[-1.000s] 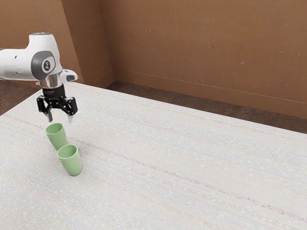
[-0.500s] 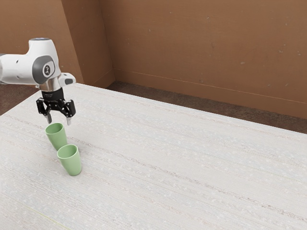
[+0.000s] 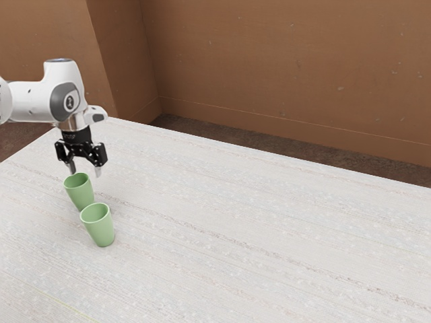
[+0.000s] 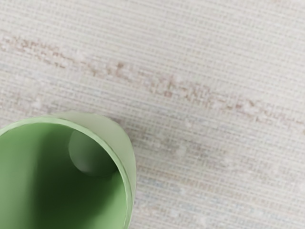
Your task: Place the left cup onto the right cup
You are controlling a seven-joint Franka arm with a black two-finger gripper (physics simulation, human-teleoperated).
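Far cup (image 3: 79,191), a pale green tapered plastic tumbler with its mouth up, stands upright on the whitish wood-grain table (image 3: 269,222), toward the exterior view's left. A second pale green tapered plastic tumbler, the near cup (image 3: 97,224), stands upright just beside it, closer to the camera and a little toward the exterior view's right. Their walls look very close, but I cannot tell whether they touch.

The black two-finger gripper (image 3: 83,167) hangs pointing straight down just above the far cup's rim, at the end of the white jointed arm (image 3: 40,101) that comes in from the exterior view's left. Its fingers are spread apart with nothing between them, and neither fingertip touches the cup.

In the wrist view the far cup (image 4: 62,181) lies just under the hand, seen from above: a thin light rim, a green inner wall and a round bottom, with nothing inside. Beside it the table (image 4: 214,95) shows a faint brownish streak along its grain. Plain brown walls (image 3: 283,60) stand behind the table.
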